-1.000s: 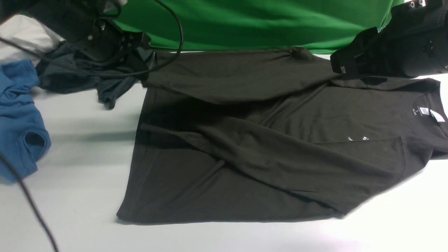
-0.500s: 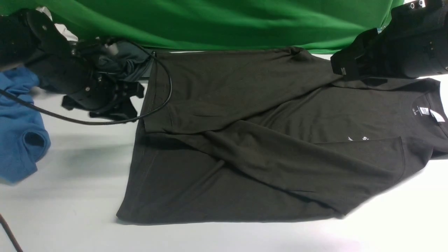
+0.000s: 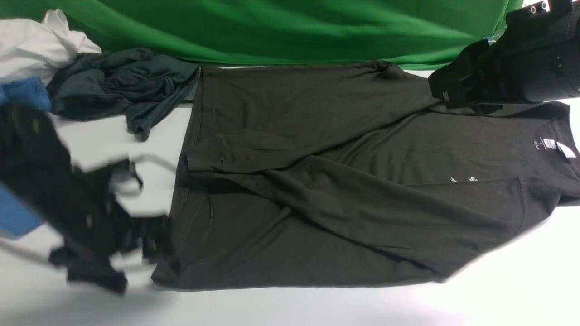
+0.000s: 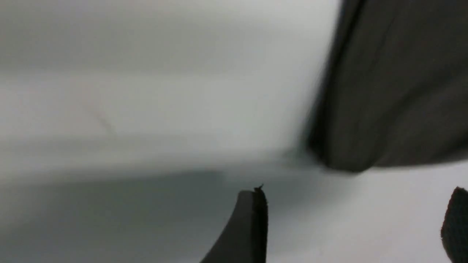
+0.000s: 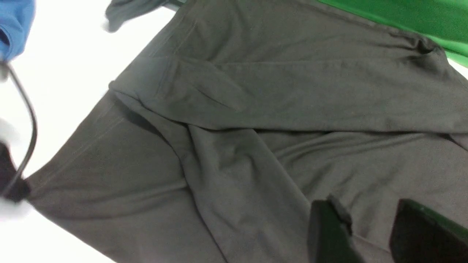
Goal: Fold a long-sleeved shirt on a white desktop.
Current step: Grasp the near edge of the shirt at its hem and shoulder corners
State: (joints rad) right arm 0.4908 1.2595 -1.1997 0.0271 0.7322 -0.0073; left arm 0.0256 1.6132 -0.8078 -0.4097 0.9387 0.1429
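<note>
On the desktop (image 3: 317,308), the shirt (image 3: 344,181) lies lengthwise left to right, hem leftward. Its near hem corner sits beside the left gripper (image 4: 356,191), jaws apart and empty; the right gripper (image 5: 363,204), also apart, hovers at the shoulder.

four garments (image 3: 344,181) (image 3: 118,86) (image 3: 16,217) (image 3: 31,45), two end effectors (image 4: 354,226) (image 5: 369,233)

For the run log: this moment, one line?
left tool: open, by shirt corner | right tool: open, over shirt | shirt: sleeves folded in, on table

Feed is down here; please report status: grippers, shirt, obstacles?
Left gripper open, empty, by near hem corner. Right gripper open above shoulder. Long-sleeved shirt flat on white desktop, sleeves folded in. Grey garment beside far hem.
</note>
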